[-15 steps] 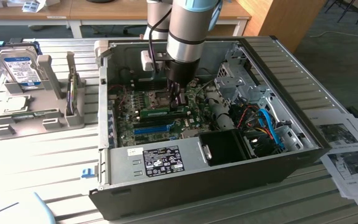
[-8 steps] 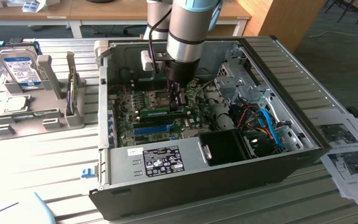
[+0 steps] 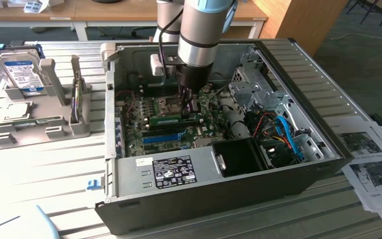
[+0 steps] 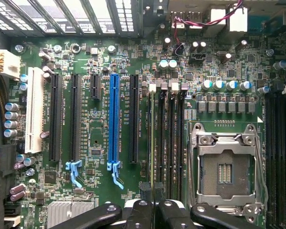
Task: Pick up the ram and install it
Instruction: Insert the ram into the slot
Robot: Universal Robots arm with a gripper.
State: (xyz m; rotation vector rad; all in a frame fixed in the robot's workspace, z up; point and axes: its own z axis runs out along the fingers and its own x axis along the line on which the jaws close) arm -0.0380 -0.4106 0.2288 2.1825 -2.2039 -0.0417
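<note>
1. One ram (image 3: 165, 119) stands on edge just beside the CPU socket (image 3: 171, 103), low over the motherboard's memory slots (image 4: 169, 138).
2. The gripper (image 3: 189, 112) reaches down next to that socket, its fingers pinched almost together. They appear to clamp the stick's upper edge.
3. Pick-up and carry look done, judging by where the stick sits.
4. I cannot tell whether it is fully seated. The grip is not yet let go, so the install looks unfinished.
</note>
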